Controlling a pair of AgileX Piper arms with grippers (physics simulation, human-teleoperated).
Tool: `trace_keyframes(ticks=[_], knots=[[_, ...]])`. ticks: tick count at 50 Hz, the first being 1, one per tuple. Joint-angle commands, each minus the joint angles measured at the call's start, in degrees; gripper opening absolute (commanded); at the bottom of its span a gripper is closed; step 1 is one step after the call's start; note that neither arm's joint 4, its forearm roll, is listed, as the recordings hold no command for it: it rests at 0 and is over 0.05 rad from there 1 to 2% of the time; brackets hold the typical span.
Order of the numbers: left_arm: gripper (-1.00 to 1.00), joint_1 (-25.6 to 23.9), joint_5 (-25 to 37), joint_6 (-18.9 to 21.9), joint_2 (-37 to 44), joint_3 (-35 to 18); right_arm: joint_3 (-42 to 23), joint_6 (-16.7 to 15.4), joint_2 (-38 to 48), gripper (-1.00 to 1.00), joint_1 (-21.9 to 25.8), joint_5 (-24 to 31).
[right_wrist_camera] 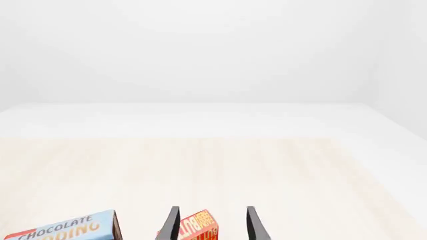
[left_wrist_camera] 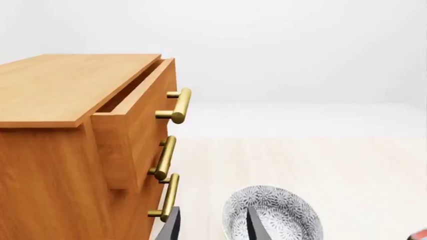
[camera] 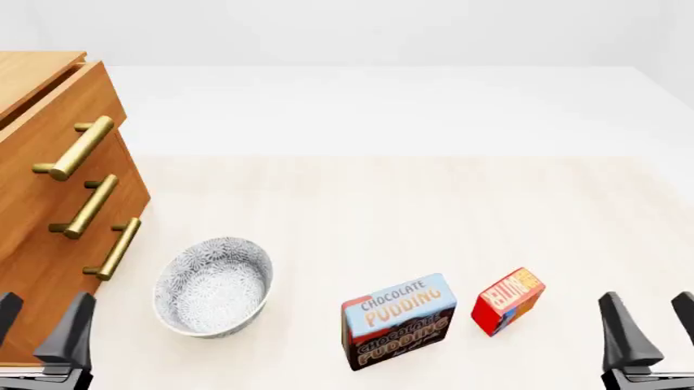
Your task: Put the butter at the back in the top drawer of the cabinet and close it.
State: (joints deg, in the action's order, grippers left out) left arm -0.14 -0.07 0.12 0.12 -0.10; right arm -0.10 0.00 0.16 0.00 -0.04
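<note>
Pale wood tabletop (camera: 434, 211) spreads out ahead of you, with white walls behind it. Your butter (camera: 508, 301) stands on it at about 5 o'clock in the front view, upright and a little tilted, untouched. Just beside it, toward 7 o'clock, is the larger pudding box (camera: 398, 320), close but apart. Further left sits a patterned grey bowl (camera: 213, 284). At 9 o'clock the cabinet (camera: 28, 244) fills the left edge; its top drawer (left_wrist_camera: 137, 125) is pulled out partway, the brass handle (left_wrist_camera: 177, 106) jutting forward, and the two lower drawers are flush. Your right gripper (camera: 648, 341) hovers near the table at the bottom right corner, fingers spread, holding nothing; through its wrist camera the butter shows between the fingers. Your left gripper (camera: 41, 329) is at the bottom left, close to the cabinet's base, fingers also apart and empty.
</note>
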Motion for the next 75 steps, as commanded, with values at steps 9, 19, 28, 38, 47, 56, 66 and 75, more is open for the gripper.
trace_keyframes(ticks=[9,19,28,38,47,56,66,75], knots=[[1.0,-0.1,-0.15,0.53,0.77,-0.15,-0.15,0.0,0.25,1.0,0.0,-0.06],[1.0,-0.42,-0.28,2.1,1.01,-0.19,-0.15,0.0,0.25,1.0,0.0,-0.06],[1.0,0.15,-0.51,4.5,1.59,-0.22,-0.15,0.0,0.25,1.0,0.0,-0.06],[1.0,1.52,19.91,2.19,0.94,-22.93,-0.15,0.0,0.25,1.0,0.0,-0.06],[1.0,6.09,23.06,11.55,5.1,-26.07,-0.15,0.0,0.25,1.0,0.0,-0.06],[1.0,-1.58,21.7,17.65,9.74,-27.26,-0.15,0.0,0.25,1.0,0.0,-0.06],[1.0,-8.78,20.12,22.47,15.5,-29.12,-0.15,0.0,0.25,1.0,0.0,-0.06],[1.0,-6.58,28.36,29.95,9.99,-32.52,-0.15,0.0,0.25,1.0,0.0,-0.06]])
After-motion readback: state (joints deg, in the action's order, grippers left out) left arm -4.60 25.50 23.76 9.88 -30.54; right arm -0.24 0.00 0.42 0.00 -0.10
